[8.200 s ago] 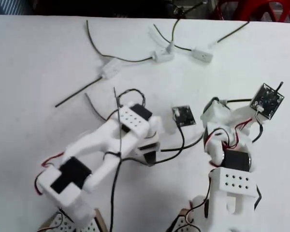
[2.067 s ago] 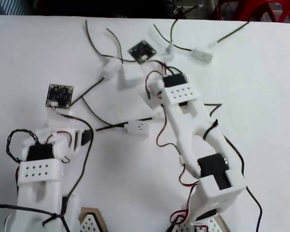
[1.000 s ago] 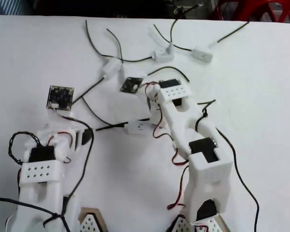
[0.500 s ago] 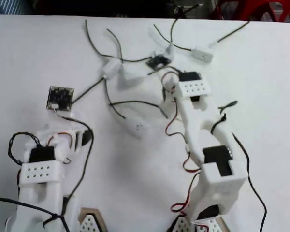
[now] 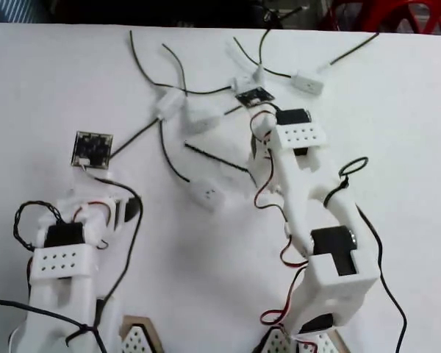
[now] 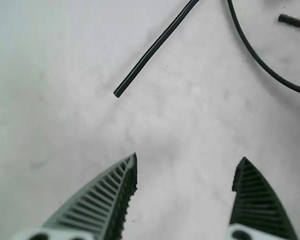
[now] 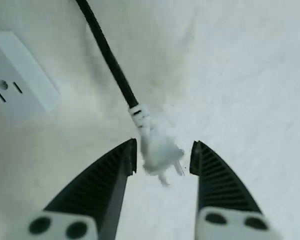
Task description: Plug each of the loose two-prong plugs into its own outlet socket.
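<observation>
Since half a second ago the right arm is edging slightly to the right in the high view, and the black cable [image 5: 217,157] beside it, bowed before, is now lying straight across the white table [image 5: 59,73]. In the right wrist view, the right gripper [image 7: 163,145] is hanging low over the table with its jaws parted only narrowly, and the white two-prong plug [image 7: 157,150] is lying directly between the fingertips, its prongs pointing back towards the wrist and its cable running away from the claw. A sliver of table is showing on each side of the plug, so the claw is framing it rather than clamping it. A white outlet socket [image 7: 20,75] is lying face up just off to one side of that cable, apart from the plug. The left gripper [image 6: 188,158] is sitting at the near left of the table, spread wide and holding nothing, with a loose cable end [image 6: 117,92] lying well ahead of its tips.
</observation>
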Motion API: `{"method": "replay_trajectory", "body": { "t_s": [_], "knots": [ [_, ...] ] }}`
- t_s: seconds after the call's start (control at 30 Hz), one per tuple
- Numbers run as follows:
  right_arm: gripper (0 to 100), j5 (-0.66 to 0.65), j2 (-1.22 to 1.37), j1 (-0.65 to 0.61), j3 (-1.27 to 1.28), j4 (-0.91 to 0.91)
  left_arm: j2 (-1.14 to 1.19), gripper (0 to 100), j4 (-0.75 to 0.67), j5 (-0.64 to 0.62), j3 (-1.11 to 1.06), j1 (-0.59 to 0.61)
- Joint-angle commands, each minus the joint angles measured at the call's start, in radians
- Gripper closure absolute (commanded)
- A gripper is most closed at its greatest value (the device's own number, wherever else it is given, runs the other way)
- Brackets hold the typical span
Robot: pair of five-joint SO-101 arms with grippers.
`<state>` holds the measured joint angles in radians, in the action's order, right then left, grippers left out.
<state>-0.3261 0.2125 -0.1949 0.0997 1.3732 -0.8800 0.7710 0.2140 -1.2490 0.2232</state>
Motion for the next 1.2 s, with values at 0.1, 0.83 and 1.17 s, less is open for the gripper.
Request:
{"method": "replay_trajectory", "body": {
  "t_s": [0.1,0.83,1.17],
  "knots": [
    [88.5,0.002,-0.064,-0.021,-0.005,0.024,-0.024,69,-0.02,0.003,0.006,0.007],
    [81.0,-0.239,-0.018,0.081,0.129,-0.309,-0.024,69,-0.02,0.003,0.006,0.008],
    [89.2,-0.233,0.143,0.064,0.031,-0.206,-0.024,69,-0.02,0.003,0.006,0.008]
  ]
}}
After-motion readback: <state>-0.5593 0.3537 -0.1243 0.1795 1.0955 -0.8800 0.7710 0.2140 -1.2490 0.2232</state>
